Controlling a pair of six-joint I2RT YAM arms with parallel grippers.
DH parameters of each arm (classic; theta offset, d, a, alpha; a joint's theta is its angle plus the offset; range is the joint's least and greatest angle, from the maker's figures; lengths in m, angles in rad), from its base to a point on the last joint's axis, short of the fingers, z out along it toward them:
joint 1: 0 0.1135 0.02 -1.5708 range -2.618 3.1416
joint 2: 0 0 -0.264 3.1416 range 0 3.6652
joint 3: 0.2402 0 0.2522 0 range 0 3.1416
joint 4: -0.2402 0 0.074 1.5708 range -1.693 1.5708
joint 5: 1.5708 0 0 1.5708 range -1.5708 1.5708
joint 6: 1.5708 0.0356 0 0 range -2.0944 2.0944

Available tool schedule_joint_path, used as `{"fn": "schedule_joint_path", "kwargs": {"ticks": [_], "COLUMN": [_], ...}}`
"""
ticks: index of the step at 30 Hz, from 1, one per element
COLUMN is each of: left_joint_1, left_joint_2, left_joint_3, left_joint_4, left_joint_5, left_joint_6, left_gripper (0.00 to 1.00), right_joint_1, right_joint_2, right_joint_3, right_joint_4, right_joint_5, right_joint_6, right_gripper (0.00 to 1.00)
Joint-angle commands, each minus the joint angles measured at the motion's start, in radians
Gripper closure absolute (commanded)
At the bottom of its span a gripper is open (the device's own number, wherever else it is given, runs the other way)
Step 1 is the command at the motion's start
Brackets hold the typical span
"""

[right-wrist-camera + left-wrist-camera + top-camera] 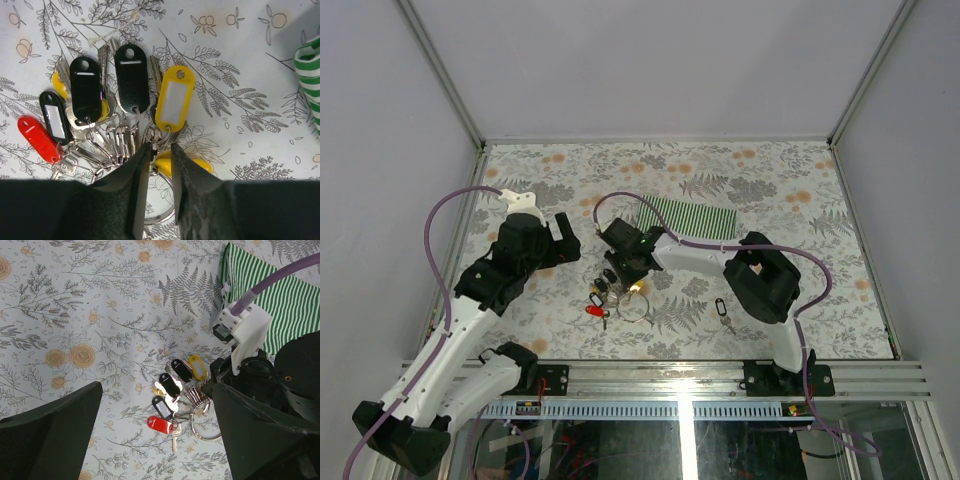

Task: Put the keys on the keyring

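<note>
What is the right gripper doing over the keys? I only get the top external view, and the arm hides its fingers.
Observer: In the right wrist view the right gripper has its jaws narrowly apart at the keyring, with a yellow tag showing in the gap. Whether it pinches anything, I cannot tell.
Operator: Which tags lie there?
Observer: Three black tags, a red tag and a white-labelled yellow tag, fanned out ahead of the gripper.
Operator: And the left gripper?
Observer: The left wrist view shows the left gripper wide open with nothing held, looking down on the same tags.
</note>
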Motion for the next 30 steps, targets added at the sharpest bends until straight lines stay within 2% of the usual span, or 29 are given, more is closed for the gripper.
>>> {"fn": "schedule_joint_path", "kwargs": {"ticks": [1,4,10,18,23,30], "left_joint_1": [0.006,0.007,0.006,0.006,0.005,0.006], "left_joint_2": [0.001,0.004,0.015,0.032,0.033,0.035], "left_joint_3": [-0.007,-0.008,-0.008,-0.008,-0.009,-0.008], "left_joint_4": [0.041,0.041,0.041,0.042,0.042,0.042], "left_joint_5": [0.003,0.004,0.007,0.015,0.018,0.018], "left_joint_6": [0.016,0.016,0.017,0.019,0.021,0.022], "left_gripper": [0.06,0.06,0.06,0.06,0.06,0.06], "right_joint_1": [0.005,0.005,0.003,-0.001,-0.004,-0.004], "right_joint_2": [0.014,-0.005,-0.045,-0.125,-0.208,-0.314], "right_joint_3": [0.014,-0.01,-0.058,-0.154,-0.199,-0.194], "right_joint_4": [0.006,0.012,-0.015,-0.037,-0.004,0.037], "right_joint_5": [0.079,0.124,0.237,0.321,0.302,0.275], "right_joint_6": [0.022,0.034,0.049,0.075,0.057,-0.011], "right_gripper": [0.76,0.85,0.87,0.79,0.62,0.54]}}
